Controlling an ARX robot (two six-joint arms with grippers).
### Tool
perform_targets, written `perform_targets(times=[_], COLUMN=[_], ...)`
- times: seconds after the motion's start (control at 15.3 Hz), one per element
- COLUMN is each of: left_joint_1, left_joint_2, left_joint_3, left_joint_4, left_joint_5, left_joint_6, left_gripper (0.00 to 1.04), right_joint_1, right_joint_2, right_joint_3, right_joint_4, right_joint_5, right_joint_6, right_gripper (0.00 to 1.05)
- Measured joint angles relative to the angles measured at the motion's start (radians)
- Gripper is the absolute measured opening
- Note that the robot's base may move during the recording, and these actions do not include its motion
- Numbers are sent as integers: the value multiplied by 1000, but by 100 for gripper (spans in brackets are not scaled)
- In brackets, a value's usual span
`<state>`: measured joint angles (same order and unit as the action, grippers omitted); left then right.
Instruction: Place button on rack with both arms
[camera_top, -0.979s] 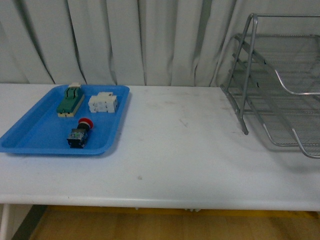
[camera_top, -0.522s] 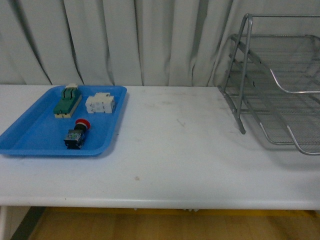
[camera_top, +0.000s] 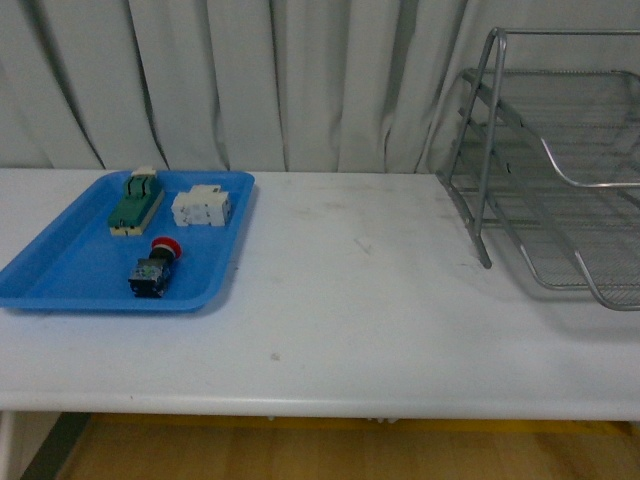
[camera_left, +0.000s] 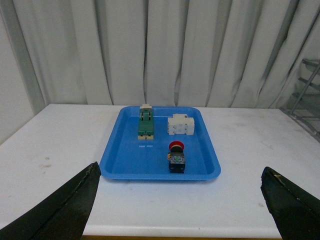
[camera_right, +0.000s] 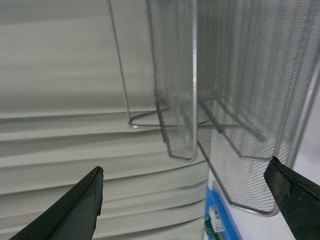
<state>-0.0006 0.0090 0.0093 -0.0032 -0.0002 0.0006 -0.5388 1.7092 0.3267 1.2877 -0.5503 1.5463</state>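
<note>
My left gripper (camera_left: 179, 170) hovers with its jaws spread wide, facing the blue tray (camera_top: 60, 268). My right gripper (camera_right: 183, 169), equally spread, points at the rack (camera_top: 487, 150), well right of that tray. The button (camera_top: 157, 268) lies inside the tray near its front edge, unmoved since a moment ago.

Button (camera_top: 157, 268) lies in blue tray (camera_top: 60, 275) at bench (camera_top: 350, 300) left; wire rack (camera_top: 560, 170) stands far right

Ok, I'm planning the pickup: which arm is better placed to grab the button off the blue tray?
Left. The button lies in the blue tray on the robot's left side, and the open left claw faces it directly. The right claw faces the rack instead.
</note>
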Motion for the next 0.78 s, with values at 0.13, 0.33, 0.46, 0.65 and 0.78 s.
perform_targets(times=[0.13,0.33,0.46,0.65,0.78], left_joint_1=[0,0,0,0,0], left_joint_2=[0,0,0,0,0], left_joint_3=[0,0,0,0,0], left_joint_4=[0,0,0,0,0], left_joint_5=[0,0,0,0,0], left_joint_6=[0,0,0,0,0], left_gripper=[98,98,98,98,98], right_joint_1=[15,143,221,325,364], right_joint_2=[-269,-865,-1004,-1147,-1195], right_joint_3=[-23,-102,-185,-229,-253], right_joint_4=[-303,-675,-758,-816,-854], right_joint_5=[40,140,226,329,373], right_joint_6=[-207,-1003,-1370,-1519,-1531], right_gripper=[86,52,28,2,2])
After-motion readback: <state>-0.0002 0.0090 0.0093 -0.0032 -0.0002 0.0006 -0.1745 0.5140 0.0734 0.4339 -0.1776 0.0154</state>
